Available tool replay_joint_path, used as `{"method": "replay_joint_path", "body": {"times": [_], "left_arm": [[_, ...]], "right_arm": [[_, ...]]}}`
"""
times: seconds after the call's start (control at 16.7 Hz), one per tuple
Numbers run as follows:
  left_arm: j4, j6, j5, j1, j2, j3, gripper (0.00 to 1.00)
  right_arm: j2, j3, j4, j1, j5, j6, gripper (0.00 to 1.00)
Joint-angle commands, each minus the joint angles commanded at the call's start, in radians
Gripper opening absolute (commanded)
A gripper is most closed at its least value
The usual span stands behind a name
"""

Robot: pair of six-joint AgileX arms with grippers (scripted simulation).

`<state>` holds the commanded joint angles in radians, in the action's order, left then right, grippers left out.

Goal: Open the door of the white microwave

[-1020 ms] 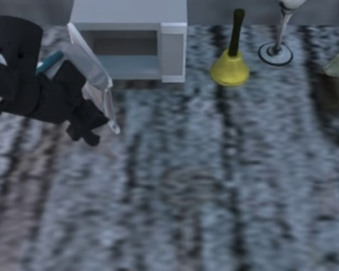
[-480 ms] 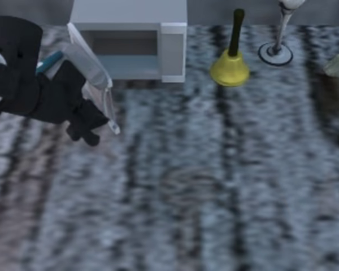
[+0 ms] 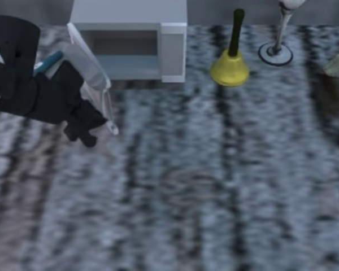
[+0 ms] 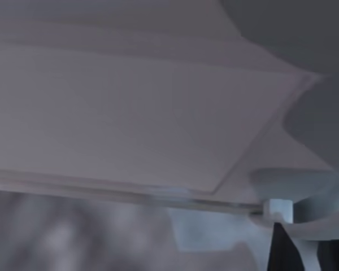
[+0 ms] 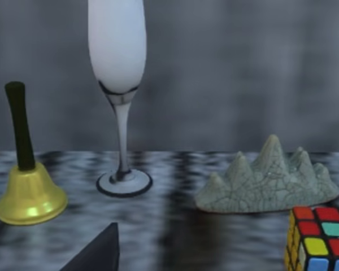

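Jaws on my left gripper (image 3: 86, 131) sit right at the free edge of the door (image 3: 93, 79), by the handle, but whether they're clenched on it or released I cannot tell. Door's swung well out from the white microwave (image 3: 130, 39) at the back left of the table (image 3: 214, 197), cavity showing. I'd call the job mostly done; perhaps a little more swing, then letting go. Right arm's parked off to the right, its wrist view facing the bell (image 5: 28, 192) and wine glass (image 5: 120, 101).
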<state>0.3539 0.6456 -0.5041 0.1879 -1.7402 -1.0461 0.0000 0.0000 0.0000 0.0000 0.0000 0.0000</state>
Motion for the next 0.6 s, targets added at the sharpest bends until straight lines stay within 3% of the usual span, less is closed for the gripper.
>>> {"method": "replay_joint_path", "body": {"times": [0.6], "left_arm": [[0.034, 0.063, -0.029, -0.027, -0.005, -0.015, 0.0]], "right_arm": [[0.0, 0.0, 0.0, 0.0, 0.0, 0.0, 1.0]]}}
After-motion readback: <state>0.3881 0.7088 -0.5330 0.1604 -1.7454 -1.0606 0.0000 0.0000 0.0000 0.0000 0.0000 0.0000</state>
